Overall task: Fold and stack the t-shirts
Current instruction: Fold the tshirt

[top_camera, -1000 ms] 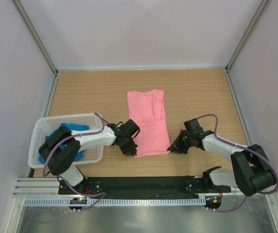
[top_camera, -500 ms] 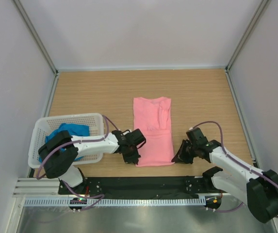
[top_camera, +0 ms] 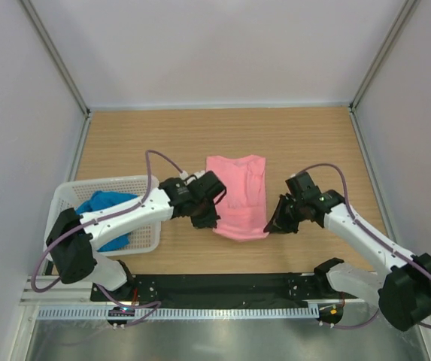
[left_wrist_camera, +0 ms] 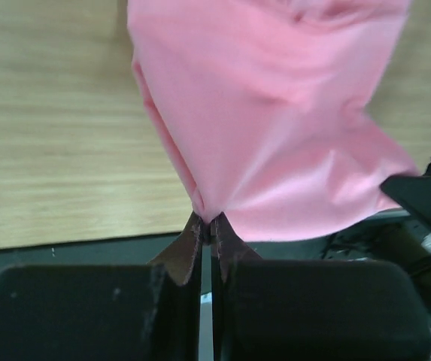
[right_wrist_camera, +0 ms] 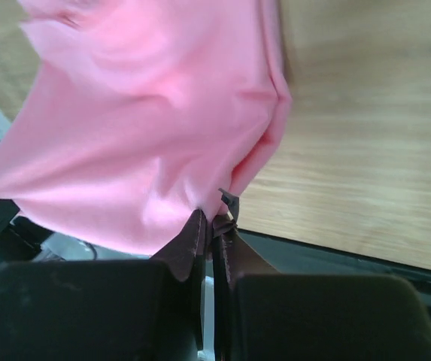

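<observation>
The salmon pink t-shirt [top_camera: 238, 194] lies in a long folded strip at the table's middle, its near end lifted off the wood. My left gripper [top_camera: 208, 217] is shut on its near left corner [left_wrist_camera: 200, 203]. My right gripper [top_camera: 274, 223] is shut on its near right corner [right_wrist_camera: 226, 199]. The lifted pink cloth sags between the two grippers in both wrist views. The bright blue t-shirt [top_camera: 108, 214] lies crumpled in the white basket [top_camera: 136, 183] at the left.
The white perforated basket stands at the near left of the wooden table [top_camera: 313, 143]. A black mat [top_camera: 223, 286] runs along the near edge by the arm bases. White walls close in the left, back and right sides.
Both grippers have risen, carrying the pink shirt's near end up off the table. The shirt's footprint on the wood has shortened.
</observation>
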